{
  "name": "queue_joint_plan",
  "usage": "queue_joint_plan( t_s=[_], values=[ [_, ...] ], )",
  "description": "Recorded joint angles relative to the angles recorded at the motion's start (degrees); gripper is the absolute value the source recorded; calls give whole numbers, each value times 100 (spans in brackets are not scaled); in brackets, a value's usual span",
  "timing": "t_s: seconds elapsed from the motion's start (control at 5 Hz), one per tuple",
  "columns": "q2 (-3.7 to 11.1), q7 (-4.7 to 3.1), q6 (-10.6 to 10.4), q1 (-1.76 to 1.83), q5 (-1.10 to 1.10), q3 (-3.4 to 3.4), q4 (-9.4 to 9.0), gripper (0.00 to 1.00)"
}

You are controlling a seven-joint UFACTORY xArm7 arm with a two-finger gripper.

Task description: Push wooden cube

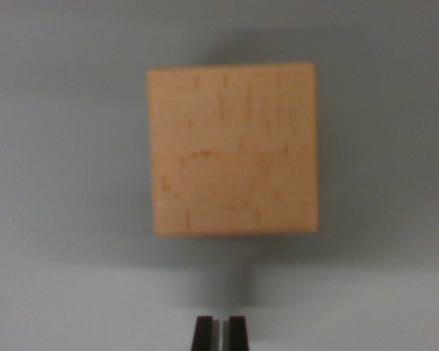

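The wooden cube (233, 148) is filling the middle of the frame, slightly above centre, sitting on a plain grey surface (58, 146) with its pale, flecked face turned toward the camera; the picture is blurring its edges a little. At the bottom centre of the frame the gripper (219, 333) is showing as two dark fingertips (203, 333) standing nearly together with only a thin slit between them, clenched on nothing, and apart from the cube, with a band of bare surface and shadow lying between. The tips are lining up a touch to the wrist view's left of the cube's middle. Judging from this, the push is not yet made: the tool is sitting just short of the near face. To do it well, the narrowed fingers should be meeting the cube close to the centre of its lower edge in the frame, travelling straight toward the top of the frame, low and slow, so the cube is sliding rather than pivoting or tipping away to one side.
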Motion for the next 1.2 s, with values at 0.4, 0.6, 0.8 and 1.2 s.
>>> queue_joint_plan(
  t_s=[0.4,0.6,0.8,1.2],
  values=[
    [136,-20,70,-5,-23,-25,205,100],
    [136,-20,70,-5,-23,-25,205,100],
    [297,-43,154,-10,-51,-55,447,100],
    [471,-69,244,-16,-81,-88,709,100]
  ],
)
